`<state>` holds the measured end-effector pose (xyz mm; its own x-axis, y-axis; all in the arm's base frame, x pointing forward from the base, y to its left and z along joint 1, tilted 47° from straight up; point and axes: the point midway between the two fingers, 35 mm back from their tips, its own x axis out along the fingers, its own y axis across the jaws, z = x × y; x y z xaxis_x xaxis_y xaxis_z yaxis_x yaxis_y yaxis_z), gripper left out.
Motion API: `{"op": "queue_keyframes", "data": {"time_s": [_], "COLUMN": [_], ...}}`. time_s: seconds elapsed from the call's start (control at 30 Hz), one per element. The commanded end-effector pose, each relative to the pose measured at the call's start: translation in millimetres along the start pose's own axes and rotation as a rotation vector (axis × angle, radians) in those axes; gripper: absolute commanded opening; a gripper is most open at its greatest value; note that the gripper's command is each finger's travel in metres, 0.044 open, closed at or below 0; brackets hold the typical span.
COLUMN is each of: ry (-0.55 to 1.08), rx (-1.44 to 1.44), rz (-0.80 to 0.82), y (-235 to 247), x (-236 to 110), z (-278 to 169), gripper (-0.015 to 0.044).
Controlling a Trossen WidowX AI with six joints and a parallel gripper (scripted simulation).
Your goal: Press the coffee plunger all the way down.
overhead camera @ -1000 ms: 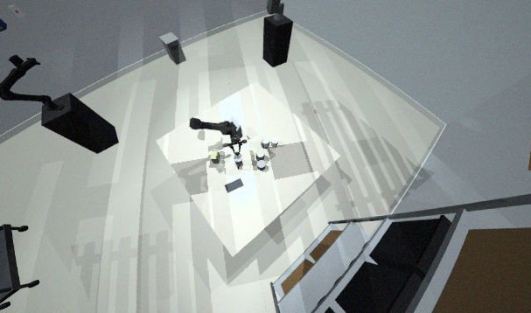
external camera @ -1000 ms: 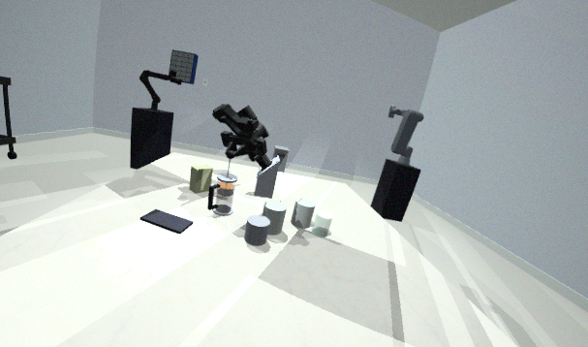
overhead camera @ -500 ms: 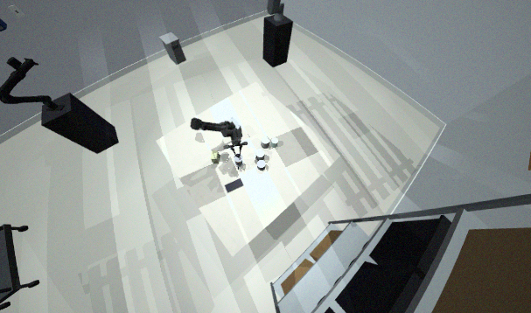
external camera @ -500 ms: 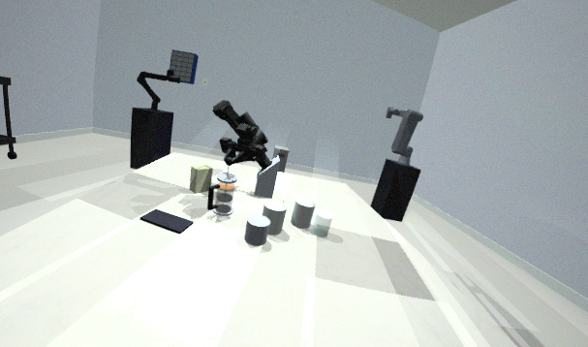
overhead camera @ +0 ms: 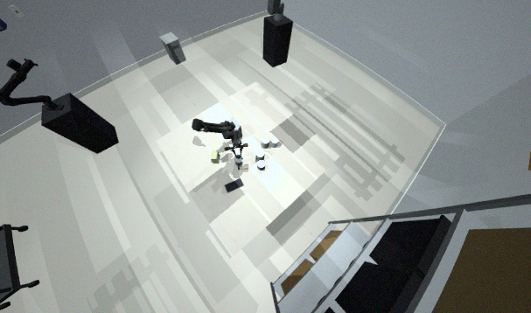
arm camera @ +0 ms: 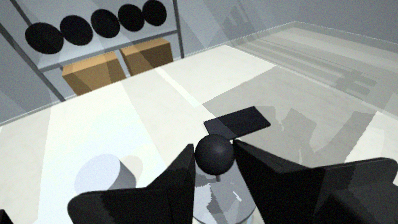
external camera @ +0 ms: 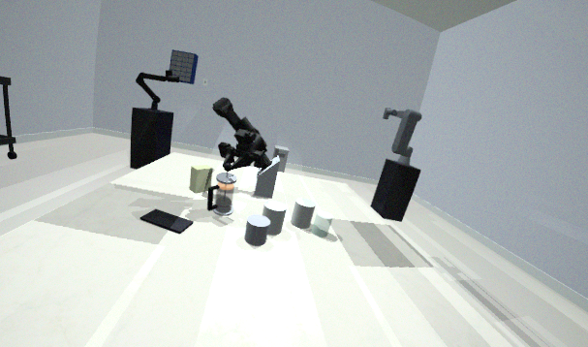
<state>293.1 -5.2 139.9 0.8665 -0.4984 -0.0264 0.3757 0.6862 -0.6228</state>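
The coffee press [external camera: 223,196] [overhead camera: 238,163] is a glass jar with a black handle and stands upright on the light table. Its round lid also shows in the wrist view [arm camera: 222,202]. The black ball knob of the plunger [arm camera: 214,154] stands on a thin rod a little above the lid. My gripper [arm camera: 213,146] [external camera: 227,168] [overhead camera: 237,151] comes down from above and is shut on this knob, with one dark finger on each side of it.
A flat black slab [external camera: 166,221] [arm camera: 237,121] [overhead camera: 234,185] lies in front of the press. A beige box [external camera: 201,178] stands behind it on the left, and a grey wedge [external camera: 267,180] behind it on the right. Several grey cylinders [external camera: 257,230] [external camera: 302,213] stand to its right.
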Motion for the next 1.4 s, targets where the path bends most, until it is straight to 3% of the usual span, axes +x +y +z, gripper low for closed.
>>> {"op": "queue_keyframes", "data": {"time_s": [0.0,1.37], "ry": [0.036,0.024], "rx": [-0.031,-0.023], "rz": [-0.014,-0.010], "y": [-0.9,3.8], "x": [4.6,7.9], "z": [-10.6,-3.9], "gripper": [0.0122,0.0122]}}
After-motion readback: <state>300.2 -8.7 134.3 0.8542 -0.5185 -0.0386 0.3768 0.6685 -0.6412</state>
